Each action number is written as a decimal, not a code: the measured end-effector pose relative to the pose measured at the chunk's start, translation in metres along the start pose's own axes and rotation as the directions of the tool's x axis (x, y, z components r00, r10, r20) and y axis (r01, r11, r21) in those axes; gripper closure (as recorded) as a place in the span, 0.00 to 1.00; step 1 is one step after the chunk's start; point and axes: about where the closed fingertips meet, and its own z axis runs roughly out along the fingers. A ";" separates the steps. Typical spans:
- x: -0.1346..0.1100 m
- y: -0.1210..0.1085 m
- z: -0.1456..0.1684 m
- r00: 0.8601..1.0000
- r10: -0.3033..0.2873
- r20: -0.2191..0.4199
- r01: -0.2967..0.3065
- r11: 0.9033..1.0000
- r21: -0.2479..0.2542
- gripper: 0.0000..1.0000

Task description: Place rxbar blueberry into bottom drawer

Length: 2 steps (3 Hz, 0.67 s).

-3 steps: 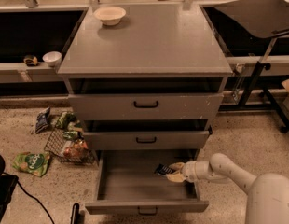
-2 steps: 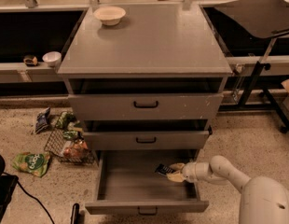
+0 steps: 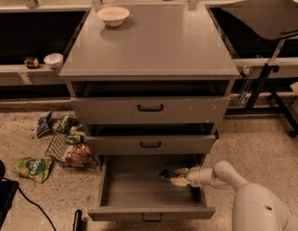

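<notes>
The bottom drawer (image 3: 151,211) of the grey cabinet (image 3: 149,47) is pulled open toward me. My white arm reaches in from the lower right. My gripper (image 3: 177,176) is inside the drawer at its right side, low over the drawer floor. The rxbar blueberry (image 3: 167,173), a small dark flat bar, sits between the pale fingers (image 3: 179,181) and sticks out to the left. The fingers are shut on it.
A white bowl (image 3: 113,15) sits on the cabinet top. The two upper drawers (image 3: 150,110) stand slightly open. On the floor at the left are a wire basket (image 3: 72,150) with snacks, a green snack bag (image 3: 32,167) and a blue-and-white bag (image 3: 43,123). A black stand (image 3: 266,71) is at right.
The gripper with the bar has shifted slightly left and lower inside the bottom drawer. Nothing else has moved.
</notes>
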 end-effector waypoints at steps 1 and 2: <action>0.005 -0.007 0.008 1.000 0.019 -0.006 -0.019 1.000 -0.010 0.97; 0.009 -0.011 0.014 0.999 0.036 -0.015 -0.037 0.999 -0.013 0.79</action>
